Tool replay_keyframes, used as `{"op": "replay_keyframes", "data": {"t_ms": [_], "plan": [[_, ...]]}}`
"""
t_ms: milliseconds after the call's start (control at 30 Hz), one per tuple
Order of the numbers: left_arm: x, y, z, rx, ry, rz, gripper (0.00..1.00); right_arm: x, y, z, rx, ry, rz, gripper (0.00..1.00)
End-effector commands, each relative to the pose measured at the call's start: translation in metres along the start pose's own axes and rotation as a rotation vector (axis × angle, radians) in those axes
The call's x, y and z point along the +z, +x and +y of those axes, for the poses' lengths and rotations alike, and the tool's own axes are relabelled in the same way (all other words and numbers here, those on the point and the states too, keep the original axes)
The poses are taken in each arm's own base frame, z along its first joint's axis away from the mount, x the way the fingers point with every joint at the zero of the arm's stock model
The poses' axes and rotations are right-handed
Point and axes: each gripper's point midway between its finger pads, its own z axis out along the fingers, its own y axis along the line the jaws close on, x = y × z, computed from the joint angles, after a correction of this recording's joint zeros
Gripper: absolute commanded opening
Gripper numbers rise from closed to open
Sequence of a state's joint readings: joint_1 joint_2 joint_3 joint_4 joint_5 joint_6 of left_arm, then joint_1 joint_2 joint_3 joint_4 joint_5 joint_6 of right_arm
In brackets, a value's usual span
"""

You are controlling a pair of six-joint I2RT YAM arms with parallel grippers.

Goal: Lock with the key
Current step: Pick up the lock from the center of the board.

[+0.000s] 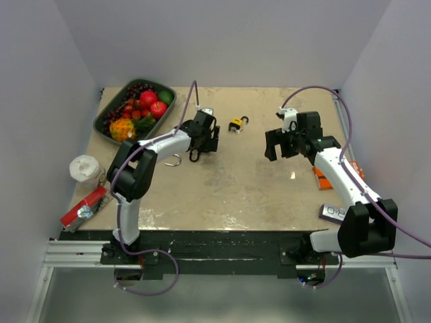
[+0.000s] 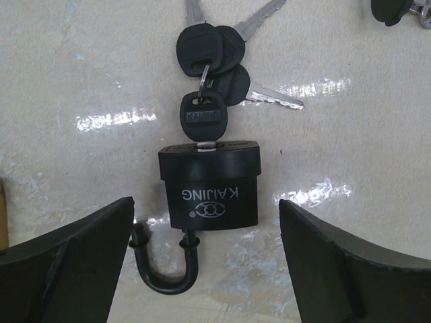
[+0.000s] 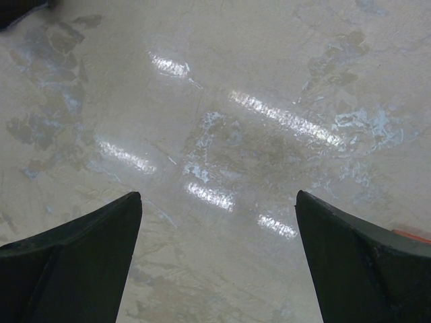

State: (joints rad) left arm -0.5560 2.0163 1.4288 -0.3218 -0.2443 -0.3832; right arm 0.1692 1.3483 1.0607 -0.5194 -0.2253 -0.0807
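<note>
Black padlock (image 2: pixel 209 192) is showing "KAIJING" in white, upside down in the left wrist view, a round logo beside it. The key (image 2: pixel 203 116) in it is carrying the same word embossed on its head.

A black metal padlock (image 2: pixel 209 192) lay flat on the beige tabletop (image 1: pixel 236 195), between the spread fingers of the left gripper (image 2: pixel 205 215) and touching neither. Its shackle pointed toward the wrist; a black-headed key (image 2: pixel 203 116) sat in its far end, with the other keys on the ring beyond. A bent silver metal hook (image 1: pixel 174 161) lay just left of it. A small yellow padlock (image 1: pixel 236 124) lay farther back, between the two arms. The right gripper (image 3: pixel 219 202) hung over bare table, jaws apart. A dark tray of plastic fruit (image 1: pixel 111 131) filled the far left corner; a white tape roll (image 1: pixel 85 168) sat at the left edge.
</note>
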Motion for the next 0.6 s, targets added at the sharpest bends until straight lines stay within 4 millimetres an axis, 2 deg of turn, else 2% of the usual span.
{"op": "replay_keyframes", "data": {"t_ms": [0,167,333,433,533,567], "plan": [[0.014,-0.009,-0.011,0.012,0.002,-0.056,0.91,-0.005,-0.020,-0.004,0.003,0.028,-0.066,0.99],[0.022,-0.009,-0.012,0.017,-0.005,-0.052,0.90,-0.005,-0.022,-0.006,0.007,0.039,-0.071,0.99],[0.029,-0.008,-0.015,0.028,0.002,-0.037,0.80,-0.005,-0.024,-0.010,0.015,0.063,-0.084,0.99],[0.031,-0.006,-0.017,0.033,0.011,-0.020,0.69,-0.007,-0.027,-0.011,0.011,0.074,-0.101,0.99],[0.029,-0.005,-0.025,0.043,0.058,-0.005,0.46,-0.011,-0.028,-0.014,0.005,0.091,-0.120,0.99],[0.028,-0.005,-0.028,0.047,0.073,-0.002,0.32,-0.014,-0.030,-0.015,0.001,0.101,-0.137,0.99]]}}
